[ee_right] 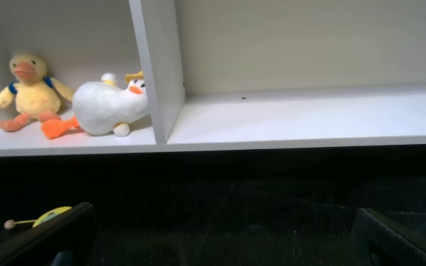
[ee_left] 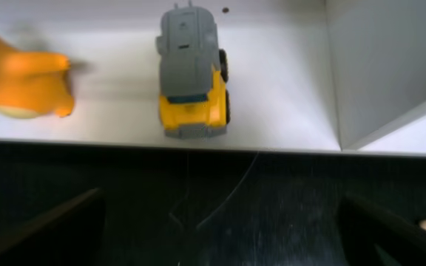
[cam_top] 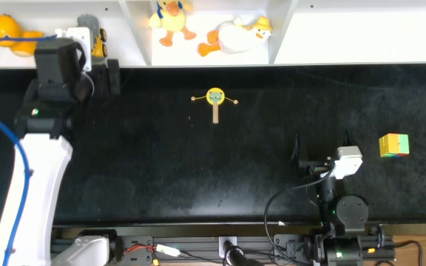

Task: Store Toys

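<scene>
Left gripper (ee_left: 220, 196) is hovering at the far left of the black mat (cam_top: 161, 162), just short of the white shelf (cam_top: 346, 44). Its fingers are standing wide apart and holding nothing. Straight ahead of it, the toy truck (ee_left: 191, 74) is sitting upright in the shelf's left compartment. The truck's long axis is running near to far, square to the shelf's front edge. Its yellow end is facing near, almost at the shelf lip, and its grey end is pointing at the back wall. To the truck's left an orange toy (ee_left: 24, 81) is resting in the same compartment, near but not touching. To its right the compartment's divider wall (ee_left: 368, 66) is standing apart from it. In the middle compartment a yellow duck plush (ee_right: 26, 92) is sitting upright, and a white goose plush (ee_right: 106, 107) is lying just beside it on the right. Out on the mat, a small rattle toy (cam_top: 214, 100) is lying flat near the middle. Its round yellow head is lying far and its stick handle is pointing near, so its long axis also runs near to far. A multicoloured cube (cam_top: 394, 145) is sitting far right on the mat, well apart from the rattle. Right gripper (ee_right: 224, 214) is hovering at the near right, facing the shelf, jaws spread wide and empty.
</scene>
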`<state>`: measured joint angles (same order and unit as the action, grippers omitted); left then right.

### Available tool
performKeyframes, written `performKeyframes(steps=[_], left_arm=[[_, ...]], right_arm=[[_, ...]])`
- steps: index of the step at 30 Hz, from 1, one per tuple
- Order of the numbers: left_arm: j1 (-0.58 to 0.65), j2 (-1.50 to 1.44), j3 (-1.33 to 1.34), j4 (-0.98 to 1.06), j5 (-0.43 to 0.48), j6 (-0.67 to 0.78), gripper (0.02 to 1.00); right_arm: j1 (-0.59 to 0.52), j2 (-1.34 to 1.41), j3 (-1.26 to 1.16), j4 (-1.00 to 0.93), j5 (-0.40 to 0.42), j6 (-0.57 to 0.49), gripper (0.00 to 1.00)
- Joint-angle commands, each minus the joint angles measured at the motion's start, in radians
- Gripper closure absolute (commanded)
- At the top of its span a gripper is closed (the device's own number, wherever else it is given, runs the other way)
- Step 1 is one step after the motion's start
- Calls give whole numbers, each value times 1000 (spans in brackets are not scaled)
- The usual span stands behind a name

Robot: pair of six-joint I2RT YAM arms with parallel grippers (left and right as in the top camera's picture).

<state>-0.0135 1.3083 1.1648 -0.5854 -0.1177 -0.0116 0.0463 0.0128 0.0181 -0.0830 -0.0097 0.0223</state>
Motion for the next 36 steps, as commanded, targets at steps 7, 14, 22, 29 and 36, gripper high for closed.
performKeyframes(steps=[7,14,22,29,36], left_arm=[[0,-180,11,-150,-16,-47,20],[13,-286,-4,-217,-87,-64,20],[13,-285,-3,-247,-101,-72,20],[13,-268,-4,-294,-101,-72,20],[13,-269,-5,-297,-127,-71,20]], right_arm=[[-1,-8,-13,5,10,-3,5],[-1,-8,-13,5,10,-3,5],[-1,-8,-13,5,10,-3,5],[-1,-8,-13,5,10,-3,5],[-1,-8,-13,5,10,-3,5]])
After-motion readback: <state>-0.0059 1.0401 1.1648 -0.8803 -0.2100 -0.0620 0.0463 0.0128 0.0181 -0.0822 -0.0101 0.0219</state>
